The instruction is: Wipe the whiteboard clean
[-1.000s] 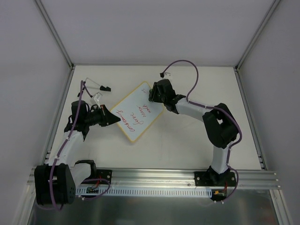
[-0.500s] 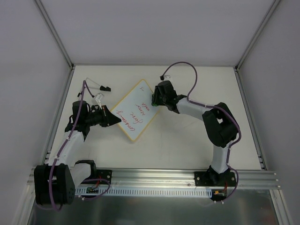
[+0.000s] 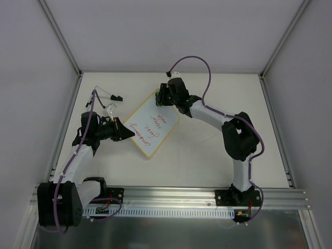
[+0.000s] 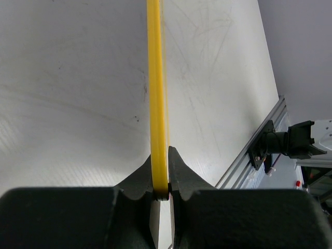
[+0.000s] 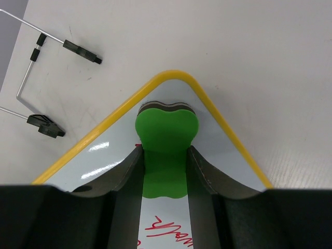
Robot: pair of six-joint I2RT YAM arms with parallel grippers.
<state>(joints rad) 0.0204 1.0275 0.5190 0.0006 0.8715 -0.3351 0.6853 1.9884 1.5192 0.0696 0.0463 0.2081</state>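
Diagonally laid whiteboard [image 3: 149, 120], yellow-rimmed, red handwriting, left jaws pinching its edge, right jaws gripping green eraser [image 5: 166, 150]

Left arm [image 3: 78, 155]: reaches from its base toward the left edge of the whiteboard [image 3: 151, 124], forearm low and close to level. Left gripper [image 3: 126, 135] sits at that edge. In the wrist view the left gripper [image 4: 160, 151] is pinched tight on the yellow rim, one finger on each side.

Right arm [image 3: 228, 127]: elbow raised to the right of the whiteboard, forearm stretched to its far corner. Right gripper [image 3: 162, 97] hangs over that corner pointing left and slanting down, fingers clamped on the green eraser [image 5: 166, 137] just inside the corner.
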